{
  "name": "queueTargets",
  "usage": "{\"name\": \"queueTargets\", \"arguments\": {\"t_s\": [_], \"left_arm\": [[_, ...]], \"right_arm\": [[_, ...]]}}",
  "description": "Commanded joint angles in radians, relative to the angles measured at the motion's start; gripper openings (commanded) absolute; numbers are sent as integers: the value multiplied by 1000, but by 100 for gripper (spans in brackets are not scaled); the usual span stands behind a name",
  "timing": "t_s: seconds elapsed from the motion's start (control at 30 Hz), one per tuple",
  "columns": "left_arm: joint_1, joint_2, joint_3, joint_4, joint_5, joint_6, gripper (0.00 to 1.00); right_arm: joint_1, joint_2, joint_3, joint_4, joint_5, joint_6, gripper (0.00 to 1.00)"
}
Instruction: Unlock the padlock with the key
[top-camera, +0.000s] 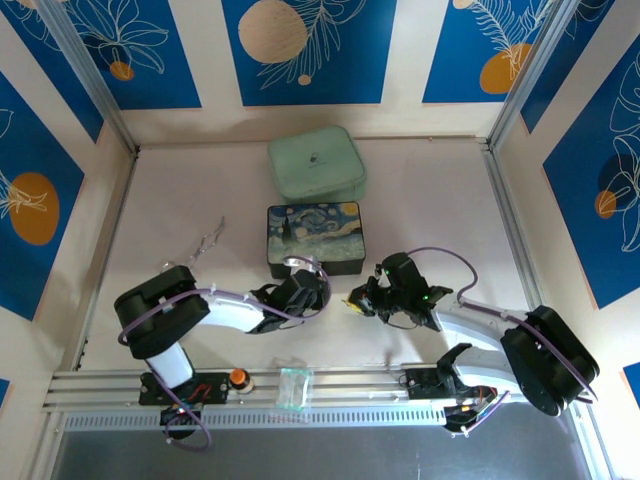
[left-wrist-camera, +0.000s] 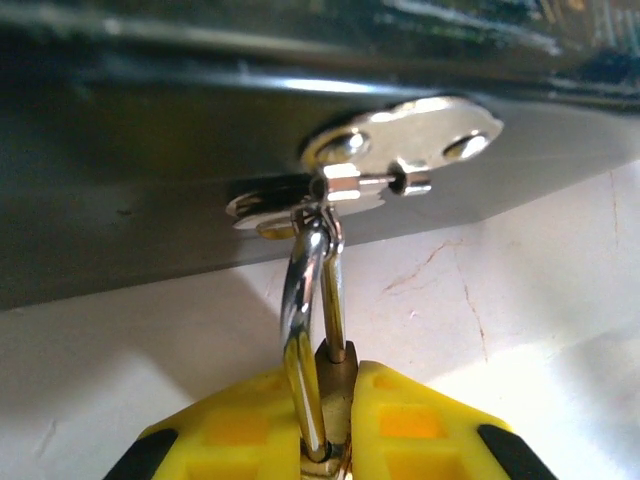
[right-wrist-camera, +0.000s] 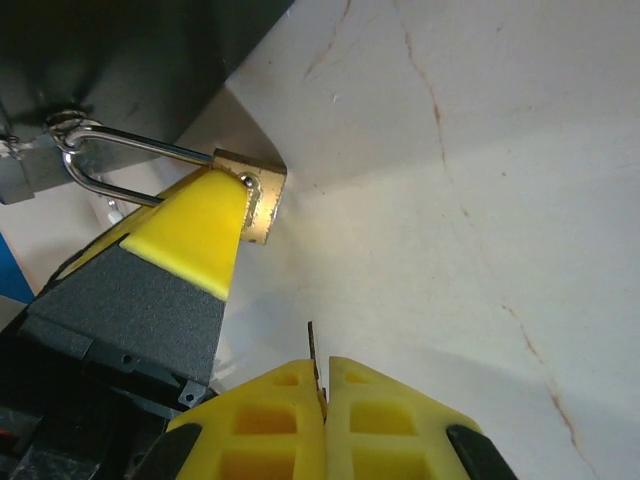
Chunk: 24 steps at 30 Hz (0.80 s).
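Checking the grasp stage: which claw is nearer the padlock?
Left. The left claw is clamped on the padlock hanging at the box; the right claw, pinching the key, sits apart to its right, not touching.

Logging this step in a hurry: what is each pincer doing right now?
Left pincer: closed on the padlock.
Right pincer: closed, holding the key.

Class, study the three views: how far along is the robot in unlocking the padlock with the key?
Done: the left gripper clamps the padlock, its shackle hooked through the box's latch; the right gripper pinches the key. In hand: lining the key up with the padlock; a gap separates them. Left: insert, turn, free the shackle.
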Motion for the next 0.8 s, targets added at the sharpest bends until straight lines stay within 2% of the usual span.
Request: {"name": "queueTargets", "arguments": {"t_s": [0.0, 0.2, 0.4, 0.6, 0.77], "left_arm": [[-11, -27, -42, 19, 31, -86, 8], [-8, -57, -101, 158, 88, -287, 5], [-2, -22, -131, 338, 135, -435, 5], [-2, -44, -131, 351, 125, -482, 5], [-3, -69, -138, 360, 105, -517, 4]], "right_arm": [[-7, -5, -38, 101, 2, 18, 0], [-35, 44, -107, 377, -65, 105, 0], [-15, 130, -138, 558, -67, 202, 0], [27, 171, -185, 694, 4, 251, 0], [15, 149, -213, 696, 30, 239, 0]]}}
